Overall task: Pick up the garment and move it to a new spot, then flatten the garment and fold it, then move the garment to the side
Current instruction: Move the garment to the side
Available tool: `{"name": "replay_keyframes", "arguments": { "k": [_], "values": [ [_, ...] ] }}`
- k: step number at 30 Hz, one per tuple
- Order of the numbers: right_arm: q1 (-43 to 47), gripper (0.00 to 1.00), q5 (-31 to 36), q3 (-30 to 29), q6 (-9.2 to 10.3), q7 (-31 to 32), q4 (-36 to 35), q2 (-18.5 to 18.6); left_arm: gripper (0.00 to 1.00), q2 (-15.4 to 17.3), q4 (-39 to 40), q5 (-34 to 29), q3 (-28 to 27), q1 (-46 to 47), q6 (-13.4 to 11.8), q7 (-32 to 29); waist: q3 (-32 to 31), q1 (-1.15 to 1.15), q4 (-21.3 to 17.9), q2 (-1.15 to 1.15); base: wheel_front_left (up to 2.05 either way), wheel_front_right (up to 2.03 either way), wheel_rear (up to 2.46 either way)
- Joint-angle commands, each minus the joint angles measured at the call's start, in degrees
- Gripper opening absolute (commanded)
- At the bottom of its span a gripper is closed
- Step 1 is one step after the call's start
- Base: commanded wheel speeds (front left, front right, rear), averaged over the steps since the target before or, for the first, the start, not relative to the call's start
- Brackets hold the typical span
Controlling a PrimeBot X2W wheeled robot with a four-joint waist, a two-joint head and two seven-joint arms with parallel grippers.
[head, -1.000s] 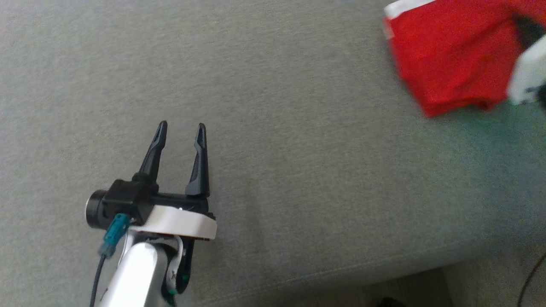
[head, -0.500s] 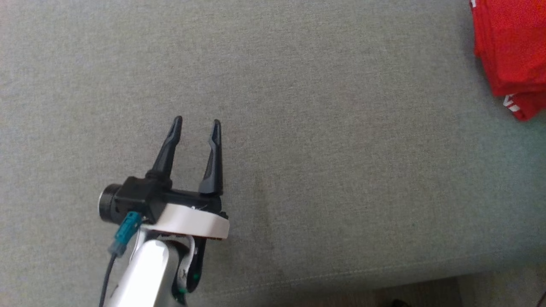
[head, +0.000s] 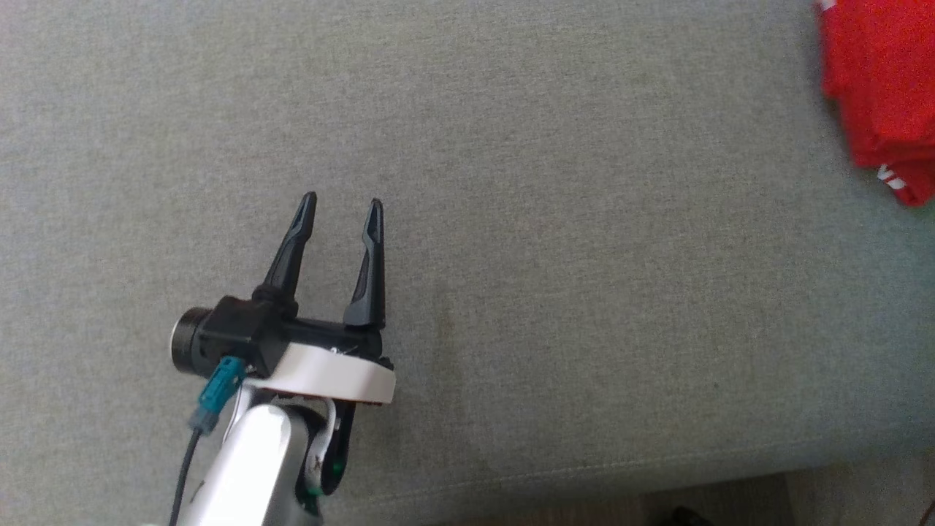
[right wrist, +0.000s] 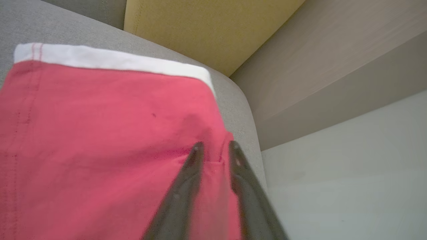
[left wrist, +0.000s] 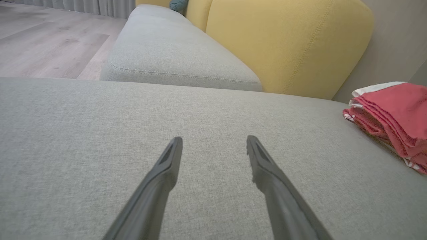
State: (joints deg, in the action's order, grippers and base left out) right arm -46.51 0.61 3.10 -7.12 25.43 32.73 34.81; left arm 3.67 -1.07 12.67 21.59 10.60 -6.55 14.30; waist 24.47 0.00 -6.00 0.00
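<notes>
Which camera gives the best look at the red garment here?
The right wrist view: the red garment spreads across most of it, top face and white band plain. The left wrist view shows the garment's folded layers side-on at the right edge; the head view, just a corner at upper right.

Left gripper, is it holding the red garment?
No, the left gripper stands open over the grey cushion, well apart from the folded garment.
</notes>
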Motion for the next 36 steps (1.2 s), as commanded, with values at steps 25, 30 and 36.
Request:
{"name": "replay_keyframes", "arguments": {
  "k": [25,30,36],
  "values": [
    [3.31,1.00,2.16,-3.43,-0.36,-15.38,-6.15,-13.25,1.00,1.15,-1.55,1.42,-4.38,1.92,-1.46,0.70,-8.22,0.00,-0.08,0.00,0.00,0.00,0.00],
    [7.44,1.00,-0.29,-4.22,-0.36,-21.00,-8.80,-20.69,1.00,0.90,-4.26,3.19,-6.24,0.57,-2.49,0.70,-13.29,0.00,-0.03,0.00,0.00,0.00,0.00],
    [15.06,1.00,-0.15,-5.30,-0.36,-26.21,-12.14,-27.99,1.00,0.52,-6.04,4.72,-8.42,-1.98,-3.12,0.70,-18.66,0.00,1.20,0.00,0.00,0.00,0.00]
  ]
}}
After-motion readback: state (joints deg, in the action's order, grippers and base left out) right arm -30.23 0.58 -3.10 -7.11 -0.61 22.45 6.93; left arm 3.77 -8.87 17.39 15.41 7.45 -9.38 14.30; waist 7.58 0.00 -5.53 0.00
